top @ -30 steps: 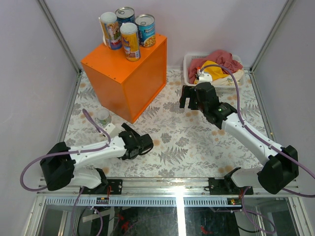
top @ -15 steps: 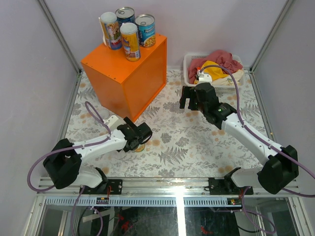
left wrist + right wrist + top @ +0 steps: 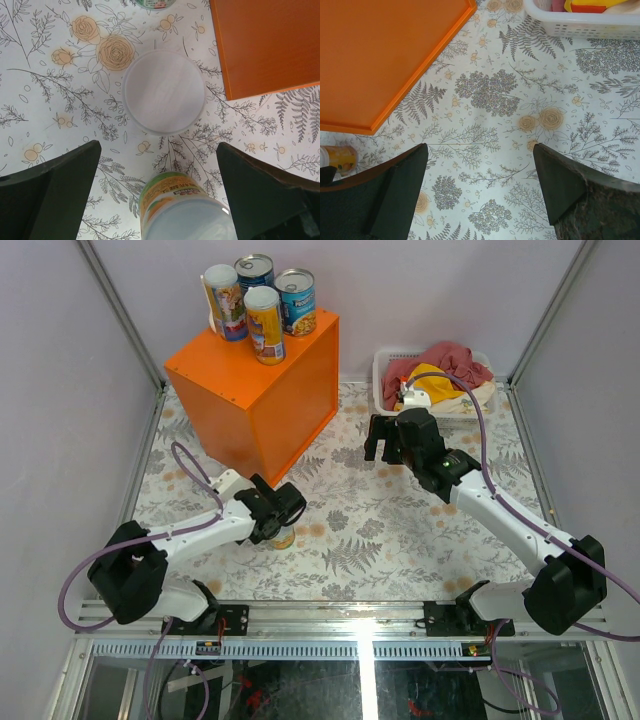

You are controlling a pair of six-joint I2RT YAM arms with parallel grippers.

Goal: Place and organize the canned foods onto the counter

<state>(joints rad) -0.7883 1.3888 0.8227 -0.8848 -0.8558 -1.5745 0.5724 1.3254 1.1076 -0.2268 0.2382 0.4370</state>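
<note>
Cans stand four together on the far left corner of the counter (image 3: 215, 365), all upright. There is a colourful tube (image 3: 224, 302), a yellow tube (image 3: 264, 326) nearest the front, a blue can (image 3: 254, 270) at the back and a second blue can (image 3: 296, 300) to its right. They are packed close; whether they touch I cannot tell.

Down on the flowered table (image 3: 380, 530), just off the counter's near corner, the left gripper (image 3: 157, 149) hangs over more cans with its jaws spread wide. An orange-labelled can (image 3: 182, 205) stands upright between the two fingers (image 3: 50, 192) with a gap on either side, so it is not grasped. Just beyond it a white-topped can (image 3: 164, 92) stands upright, beside the counter's lower edge and apart from it. The rim of a third can (image 3: 152, 3) shows at the top edge of the left wrist view, too cut off to read its label.

The right gripper (image 3: 480, 147) hovers over bare table between the counter and the basket (image 3: 585, 25), released and holding nothing. In its wrist view the orange-labelled can shows at the lower left, near the counter's corner.

The basket is white plastic with slotted walls and sits at the far right of the table by the back wall, well apart from the counter. A red cloth (image 3: 455, 358) and a yellow cloth (image 3: 435, 385) lie in it, heaped above the rim, the red one towards the back.
</note>
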